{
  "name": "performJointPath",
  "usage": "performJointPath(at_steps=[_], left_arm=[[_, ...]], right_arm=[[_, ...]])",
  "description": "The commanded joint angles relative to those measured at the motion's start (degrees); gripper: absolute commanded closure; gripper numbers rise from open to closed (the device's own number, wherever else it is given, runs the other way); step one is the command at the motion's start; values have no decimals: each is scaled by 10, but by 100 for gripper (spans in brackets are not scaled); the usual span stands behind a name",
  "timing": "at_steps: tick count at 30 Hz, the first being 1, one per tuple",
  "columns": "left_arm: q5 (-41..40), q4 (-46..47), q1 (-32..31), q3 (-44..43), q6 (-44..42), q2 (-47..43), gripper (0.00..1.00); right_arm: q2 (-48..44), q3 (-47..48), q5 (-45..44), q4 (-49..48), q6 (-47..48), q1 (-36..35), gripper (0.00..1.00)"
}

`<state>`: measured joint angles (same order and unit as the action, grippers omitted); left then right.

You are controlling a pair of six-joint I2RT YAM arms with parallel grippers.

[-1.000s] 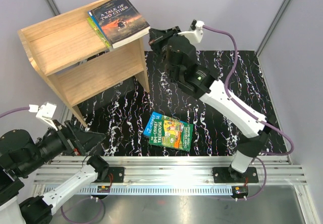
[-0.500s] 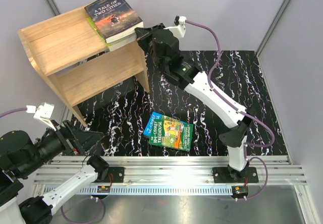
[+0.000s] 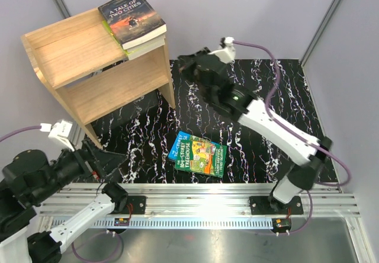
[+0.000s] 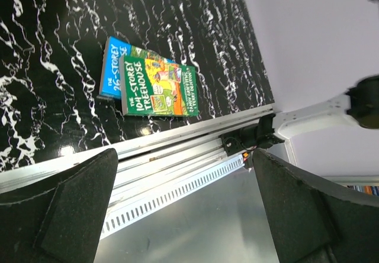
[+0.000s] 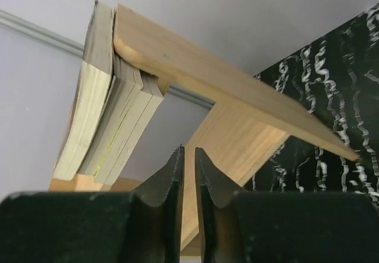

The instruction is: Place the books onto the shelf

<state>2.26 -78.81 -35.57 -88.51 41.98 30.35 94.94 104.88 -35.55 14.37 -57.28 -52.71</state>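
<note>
**A:** Now that the right gripper [image 3: 179,64] has backed away from the light wooden two-tier shelf [image 3: 71,50], has it let go of the dark brown "A Tale of Two Cities" paperback [image 3: 131,15]?

**B:** Yes. The book lies flat on the top board, stacked on other books and overhanging the right side panel. The gripper's fingers are almost pressed together, pinching nothing.

**A:** What's left?

**B:** The green "104-Storey Treehouse" paperback [image 3: 204,156] and the blue paperback [image 3: 177,146] under it lie on the black marbled table [image 3: 254,85], well apart from the shelf. The left gripper [image 3: 112,159] is spread wide and empty
</note>
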Motion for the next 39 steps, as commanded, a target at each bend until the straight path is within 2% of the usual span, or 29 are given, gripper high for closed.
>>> performJointPath(at_steps=[1,2,4,5,6,7,8,9,11,14,17,23,28,32,36,39], left_arm=[[20,69,-3,42,6,7,1],[27,80,-2,73,6,9,1],[49,125,-3,117,10,15,1],[56,142,-2,161,14,17,1],[68,157,-3,181,23,20,1],[71,188,-2,200,29,28,1],[74,206,-2,221,36,33,1],[80,220,-2,256,47,40,1],[88,268,-3,293,58,70,1],[104,334,-3,358,69,138,1],[112,404,-3,402,67,202,1],[113,502,-2,396,42,366,1],[117,528,0,353,14,489,1],[135,556,-1,359,25,547,1],[158,626,-1,410,58,569,1],[165,643,-4,418,67,581,1]], right_arm=[[-138,-50,-77,-18,63,3,80],[-179,-83,-89,1,64,4,62],[-217,-118,-84,74,33,22,47],[-249,-148,-44,106,16,35,44],[-261,-164,-5,154,3,55,34],[-271,-178,40,180,-25,78,28],[-280,-201,124,206,-34,122,21],[-280,-213,164,247,-41,140,0],[-263,-245,277,303,-50,187,0],[-225,-314,400,333,-41,213,0],[-208,-399,461,313,-31,215,0],[-225,-542,506,232,-45,216,0],[-194,-571,506,237,-11,216,0],[-164,-601,532,173,-7,216,0],[-136,-614,532,153,14,216,0],[-124,-624,529,145,24,216,0]])
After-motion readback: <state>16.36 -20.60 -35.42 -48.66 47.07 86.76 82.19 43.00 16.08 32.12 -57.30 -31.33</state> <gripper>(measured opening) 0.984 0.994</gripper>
